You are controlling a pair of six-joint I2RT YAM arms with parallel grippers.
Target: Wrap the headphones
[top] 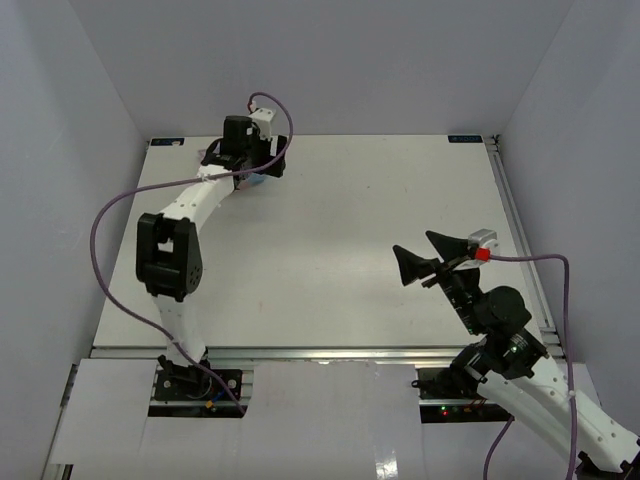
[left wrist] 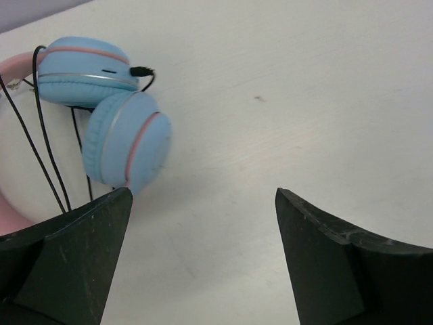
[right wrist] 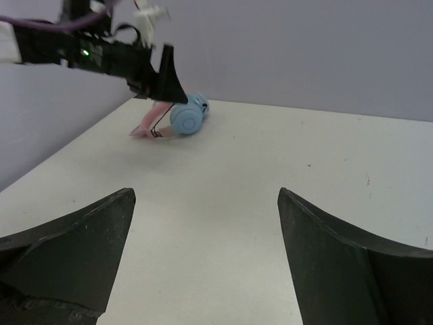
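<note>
Pale blue and pink on white: headphones (top: 256, 179) lying on the bench (top: 340, 230), near its far left corner and well away from its near edge. Two round blue ear cups (left wrist: 125, 145) folded close together and touching, a pink ring around the pad of the nearer one. Pink headband (left wrist: 12, 68) curving off toward the bench's left side, partly cut off in the left wrist view. Thin black cord (left wrist: 47, 159) running in several loose strands across the band and under the cups, resting on the bench. Small black plug (left wrist: 140, 70) sticking out at the edge of the farther cup.

Left pincer (left wrist: 203, 196) low over the same far left corner of the bench, right above the headphones. Jaws wide apart, nothing between them but bare bench top. One black finger (left wrist: 74, 257) just beside the nearer cup; touching or not, impossible to tell.

Right pincer (right wrist: 206, 196) raised above the bench's right side, closer to its near edge, well apart from the headphones. Jaws spread wide, gripping nothing.

Purple cable (top: 95, 235) arching out past the bench's left edge, alongside the left arm.
</note>
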